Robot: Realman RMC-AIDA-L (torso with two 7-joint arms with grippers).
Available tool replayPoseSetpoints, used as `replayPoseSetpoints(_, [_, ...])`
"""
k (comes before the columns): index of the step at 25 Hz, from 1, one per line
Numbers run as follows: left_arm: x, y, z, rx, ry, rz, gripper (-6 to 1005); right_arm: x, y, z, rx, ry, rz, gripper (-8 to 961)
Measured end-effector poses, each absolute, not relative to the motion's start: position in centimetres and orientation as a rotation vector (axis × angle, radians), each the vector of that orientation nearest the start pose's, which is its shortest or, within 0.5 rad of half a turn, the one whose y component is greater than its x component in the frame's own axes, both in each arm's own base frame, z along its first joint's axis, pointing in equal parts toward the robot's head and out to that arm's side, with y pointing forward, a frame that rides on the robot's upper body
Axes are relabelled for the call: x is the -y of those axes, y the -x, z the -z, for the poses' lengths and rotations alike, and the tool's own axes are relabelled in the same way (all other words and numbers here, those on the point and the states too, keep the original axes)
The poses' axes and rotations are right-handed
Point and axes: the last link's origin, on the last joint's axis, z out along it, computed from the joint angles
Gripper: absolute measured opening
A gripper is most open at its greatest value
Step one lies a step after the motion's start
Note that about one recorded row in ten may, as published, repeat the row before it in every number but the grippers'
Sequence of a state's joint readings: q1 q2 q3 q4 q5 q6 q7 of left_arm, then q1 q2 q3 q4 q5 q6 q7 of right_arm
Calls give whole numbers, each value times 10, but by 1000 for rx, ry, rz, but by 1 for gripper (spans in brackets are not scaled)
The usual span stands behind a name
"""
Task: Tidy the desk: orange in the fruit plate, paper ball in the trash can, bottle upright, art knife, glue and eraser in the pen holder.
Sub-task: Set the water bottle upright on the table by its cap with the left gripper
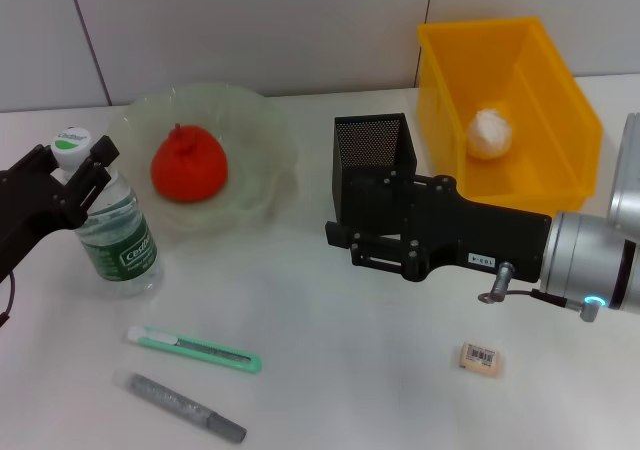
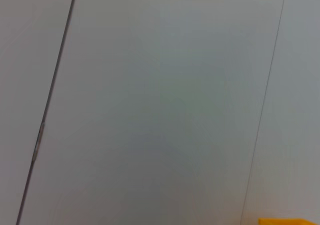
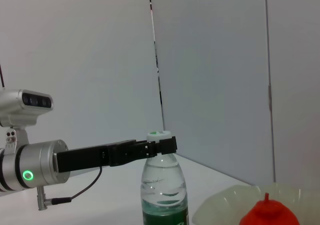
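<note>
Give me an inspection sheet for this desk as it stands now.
Surface: white desk, no spills seen.
Job's things: orange in the fruit plate; paper ball in the trash can; bottle upright; art knife, glue and eraser lying on the desk, outside the pen holder.
Clutter: nothing seen.
Grippers: left gripper at the bottle's neck, fingers either side under the cap; right gripper just in front of the pen holder, holding nothing that shows.
Cables: thin cable at the right wrist.
Surroundings: pale panelled wall behind.
</note>
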State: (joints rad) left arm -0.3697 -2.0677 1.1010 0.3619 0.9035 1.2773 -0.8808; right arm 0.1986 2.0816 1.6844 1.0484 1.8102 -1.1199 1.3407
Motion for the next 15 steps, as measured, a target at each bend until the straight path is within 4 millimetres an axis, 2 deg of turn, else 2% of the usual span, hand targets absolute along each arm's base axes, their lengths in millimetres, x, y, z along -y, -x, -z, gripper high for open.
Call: replayPoseSetpoints(15, [-329, 296, -4, 610, 1998, 1044, 549, -314, -211, 22, -395, 2534, -821, 727])
